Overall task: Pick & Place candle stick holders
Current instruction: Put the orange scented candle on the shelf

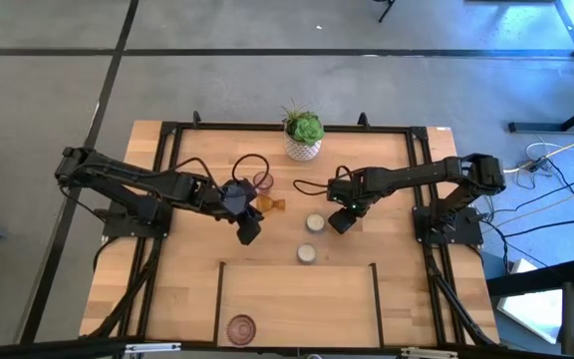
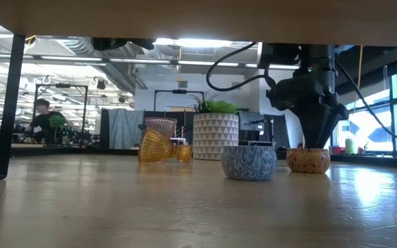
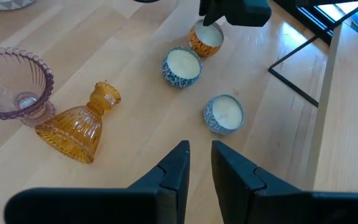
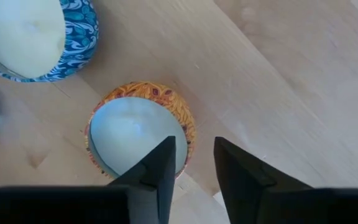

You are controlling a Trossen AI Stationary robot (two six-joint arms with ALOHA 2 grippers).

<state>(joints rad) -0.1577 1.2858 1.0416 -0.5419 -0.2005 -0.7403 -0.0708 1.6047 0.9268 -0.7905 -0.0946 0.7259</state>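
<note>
Three small round candle stick holders filled with cream wax stand on the table: an orange-patterned one [image 4: 138, 134] and two blue-patterned ones [image 3: 181, 67] [image 3: 224, 114]. My right gripper [image 4: 192, 144] points down over the orange one, its fingers a little apart astride the rim. An amber glass holder [image 3: 79, 127] lies on its side beside an upright pink glass holder [image 3: 11, 81]. My left gripper [image 3: 199, 155] hovers above the wood between these and the blue ones, open by a narrow gap and empty. My right gripper comes from above with one finger [image 4: 160, 163] over the wax inside the orange holder and the other outside its wall [image 4: 191, 138]. Bare wood shows between the outer finger and the wall. Whether the inner finger touches, I cannot tell. The holder stands upright on the table.
A green plant in a white patterned pot [image 1: 303, 138] stands at the far middle. Another pink holder [image 1: 241, 327] sits inside a black-lined rectangle [image 1: 297, 265] near the front edge. Black frame bars run along both sides of the table.
</note>
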